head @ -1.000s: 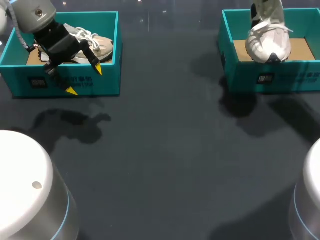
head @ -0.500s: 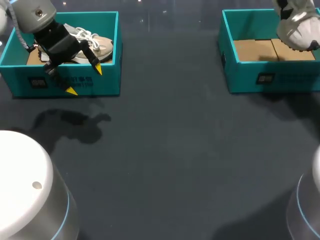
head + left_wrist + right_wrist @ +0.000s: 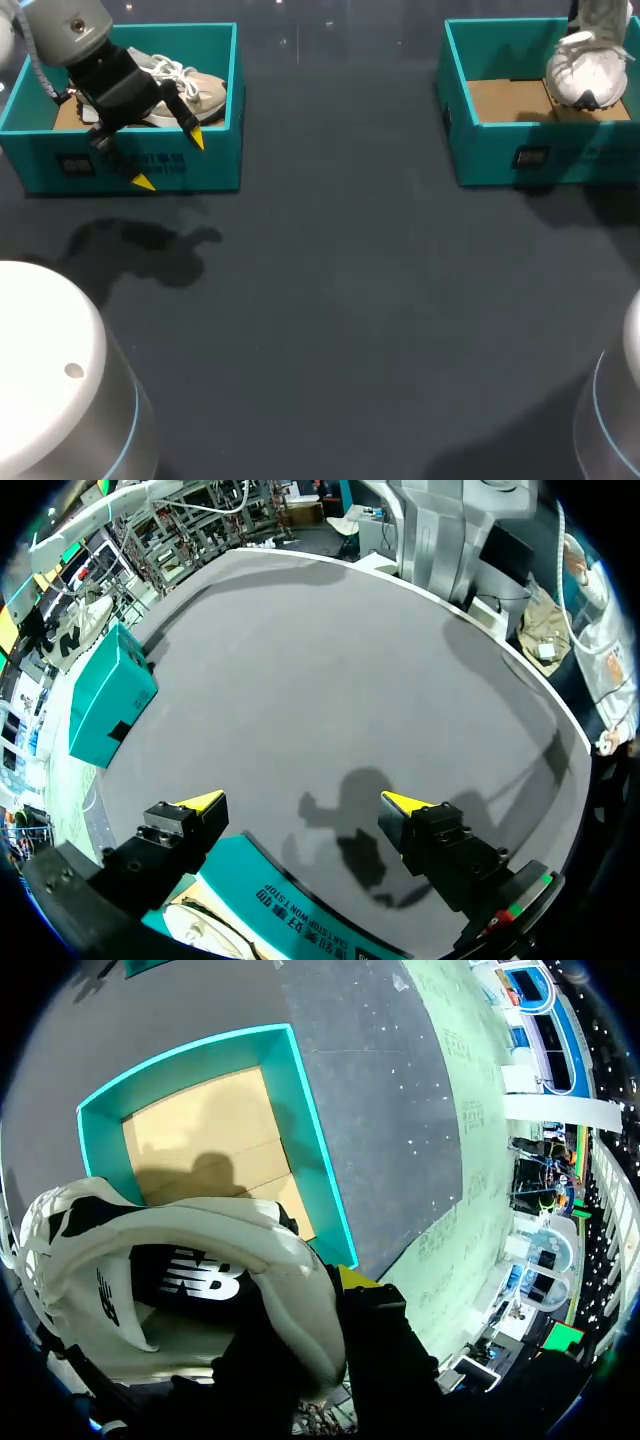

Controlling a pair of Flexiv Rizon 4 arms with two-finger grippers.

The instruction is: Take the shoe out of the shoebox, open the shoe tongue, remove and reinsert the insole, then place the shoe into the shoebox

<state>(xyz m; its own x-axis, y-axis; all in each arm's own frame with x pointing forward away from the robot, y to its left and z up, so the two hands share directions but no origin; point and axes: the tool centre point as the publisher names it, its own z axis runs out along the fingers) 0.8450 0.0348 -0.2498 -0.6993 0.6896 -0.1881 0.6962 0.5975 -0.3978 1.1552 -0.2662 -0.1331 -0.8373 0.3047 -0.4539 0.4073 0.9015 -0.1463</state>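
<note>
Nearest you, the bases of your left arm [image 3: 50, 380] and right arm [image 3: 615, 400] fill the near corners of the dark table [image 3: 330, 300].

Farther out on the left stands the left shoebox [image 3: 215, 165], teal, with a beige shoe [image 3: 200, 90] lying inside it. Your left gripper [image 3: 170, 160] hangs over the near wall of that box with its fingers spread wide and nothing between them. The left wrist view shows the yellow tips well apart over the box's near wall [image 3: 300, 920].

At the far right sits the right shoebox [image 3: 490, 150], also teal, with a brown cardboard floor. The white shoe [image 3: 585, 72] hangs toe-down over the far right part of that box, its toe in the air above the cardboard.

In the right wrist view, your right gripper [image 3: 335, 1295] grips the white shoe [image 3: 200, 1230] at the heel collar. One yellow fingertip [image 3: 356, 1278] shows on the outside of the collar, and the other is hidden by the shoe. The box wall [image 3: 300, 1110] lies ahead of the gripper.
</note>
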